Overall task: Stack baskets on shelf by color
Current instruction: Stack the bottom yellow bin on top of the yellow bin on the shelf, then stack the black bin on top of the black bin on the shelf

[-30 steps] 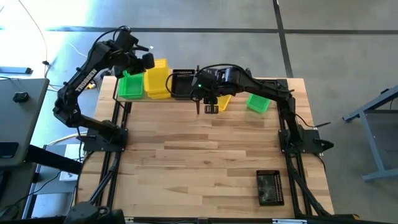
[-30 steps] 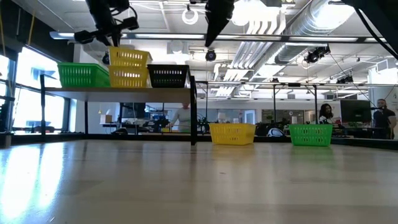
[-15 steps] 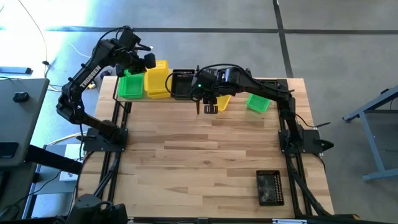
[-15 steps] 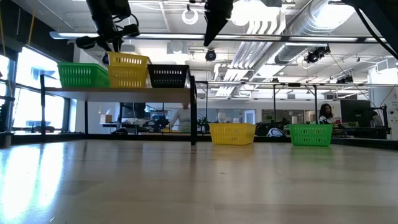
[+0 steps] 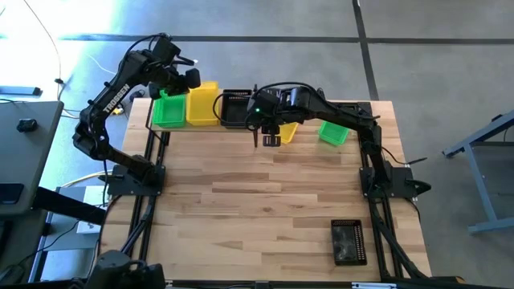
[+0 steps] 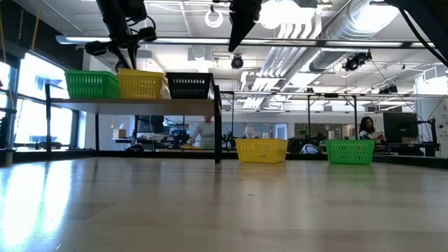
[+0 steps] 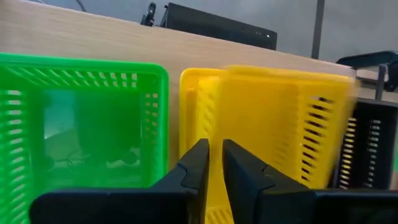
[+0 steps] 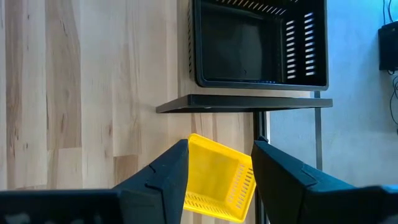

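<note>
1. Wood makes up the big tabletop (image 5: 257, 209), and both dark arms reach over its far side.
2. The shelf (image 6: 140, 101) stands at the far left. It holds a green basket (image 5: 169, 111), a yellow basket (image 5: 202, 108) and a black basket (image 5: 234, 108) in a row.
3. The left gripper (image 7: 214, 149) hangs just above the yellow basket on the shelf. Its jaws are open a crack and grasp nothing.
4. The right gripper (image 8: 221, 148) hovers over a loose yellow basket (image 8: 217, 177) on the tabletop. Its jaws are partly open and empty.
5. A loose green basket (image 5: 332, 132) sits near it, and a black one (image 5: 348, 242) lies well apart, near the front.
6. The baskets look light, thin and a bit bendy. I think one side wall near the rim is the best spot to pinch.
</note>
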Controlling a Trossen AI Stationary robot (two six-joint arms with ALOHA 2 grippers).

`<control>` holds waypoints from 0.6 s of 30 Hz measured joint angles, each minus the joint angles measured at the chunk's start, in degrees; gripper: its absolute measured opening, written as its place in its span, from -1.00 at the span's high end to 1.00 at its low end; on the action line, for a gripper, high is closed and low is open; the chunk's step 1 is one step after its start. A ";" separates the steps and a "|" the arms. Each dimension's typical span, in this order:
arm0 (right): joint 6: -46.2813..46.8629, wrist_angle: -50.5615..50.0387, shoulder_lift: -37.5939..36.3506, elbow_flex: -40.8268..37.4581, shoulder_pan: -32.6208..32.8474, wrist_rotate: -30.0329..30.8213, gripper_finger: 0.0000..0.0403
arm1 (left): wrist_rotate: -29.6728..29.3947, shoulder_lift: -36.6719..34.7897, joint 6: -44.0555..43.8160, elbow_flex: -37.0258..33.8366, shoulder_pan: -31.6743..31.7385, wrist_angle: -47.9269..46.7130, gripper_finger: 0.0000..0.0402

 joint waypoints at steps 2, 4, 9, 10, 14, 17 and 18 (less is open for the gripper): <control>0.01 0.00 0.00 0.00 -0.16 0.00 0.20 | 0.97 0.00 -0.51 0.00 0.00 0.00 0.77; 0.01 0.00 0.00 0.00 -0.30 -0.02 0.20 | 1.68 0.00 -0.80 0.00 0.00 0.00 0.73; 0.08 0.00 0.00 0.00 -0.65 0.01 0.20 | 1.67 0.00 -0.80 0.00 0.00 0.00 0.66; 0.04 -0.02 0.00 0.00 -0.65 0.00 0.20 | 1.66 -0.02 -0.19 0.00 0.00 0.10 0.66; 0.02 -0.23 0.00 0.00 -0.65 0.01 0.20 | 1.45 -0.99 3.53 -0.02 -0.12 1.12 0.66; 0.49 -1.98 0.00 0.00 -0.65 -0.02 0.20 | 1.45 -2.58 5.57 -0.02 -1.25 2.79 0.67; 1.33 -2.53 0.00 0.00 -0.65 -0.22 0.20 | 1.47 -3.18 6.38 -0.02 -1.92 3.37 0.68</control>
